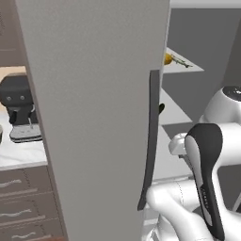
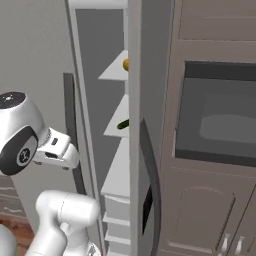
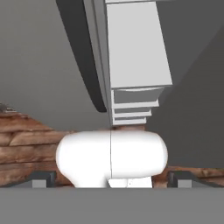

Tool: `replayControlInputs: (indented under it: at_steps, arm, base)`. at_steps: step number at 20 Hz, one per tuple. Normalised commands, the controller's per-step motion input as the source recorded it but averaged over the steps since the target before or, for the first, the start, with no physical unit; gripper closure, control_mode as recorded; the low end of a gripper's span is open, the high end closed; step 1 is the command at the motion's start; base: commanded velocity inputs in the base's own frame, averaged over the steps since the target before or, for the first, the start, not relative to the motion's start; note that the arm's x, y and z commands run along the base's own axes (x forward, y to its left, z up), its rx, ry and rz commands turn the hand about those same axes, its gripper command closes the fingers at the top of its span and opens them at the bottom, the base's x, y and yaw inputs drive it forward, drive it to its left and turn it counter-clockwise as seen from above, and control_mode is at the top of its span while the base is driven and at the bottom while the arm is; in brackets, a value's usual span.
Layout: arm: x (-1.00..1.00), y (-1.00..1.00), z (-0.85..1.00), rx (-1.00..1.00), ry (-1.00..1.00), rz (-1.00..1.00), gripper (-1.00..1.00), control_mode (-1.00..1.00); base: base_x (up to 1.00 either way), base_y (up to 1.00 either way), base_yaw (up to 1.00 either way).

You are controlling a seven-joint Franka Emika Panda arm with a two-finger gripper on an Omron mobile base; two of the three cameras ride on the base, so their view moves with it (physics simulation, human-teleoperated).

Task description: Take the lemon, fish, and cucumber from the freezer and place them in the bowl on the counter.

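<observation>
Left base view: freezer [image 1: 99,117] door ajar, dark handle [image 1: 149,141] at its edge; lemon [image 1: 167,59] on an upper inner shelf, worktop [image 1: 21,153] carrying a coffee machine [image 1: 19,106] at left. Right base view: lemon [image 2: 126,64] above, cucumber [image 2: 123,124] one shelf lower (both untouched). Hand view: pincer [image 3: 112,180] spread wide, gripping nothing, facing the pale freezer shelves [image 3: 133,57].

Domestic kitchen. Evidence: freezer [image 1: 94,117] with open door, coffee machine [image 1: 19,110] on marble counter [image 1: 21,153] at 9 o'clock, built-in oven [image 2: 217,120] in brown cabinetry at 3 o'clock.
</observation>
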Motion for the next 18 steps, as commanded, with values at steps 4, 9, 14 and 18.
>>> replayControlInputs:
  at_steps: [4, 9, 14, 18]
  arm:
    - [0.0, 0.0, 0.0, 0.0, 0.0, 0.0, -1.0, 1.0]
    - [0.0, 0.0, 0.0, 0.0, 0.0, 0.0, -1.0, 1.0]
    - [0.0, 0.0, 0.0, 0.0, 0.0, 0.0, -1.0, 1.0]
    - [0.0, 0.0, 0.0, 0.0, 0.0, 0.0, -1.0, 1.0]
  base:
    - [0.46, -0.07, 0.0]
    - [0.29, -0.35, 0.0]
    - [0.19, -0.49, 0.0]
    - [0.27, -0.45, 0.0]
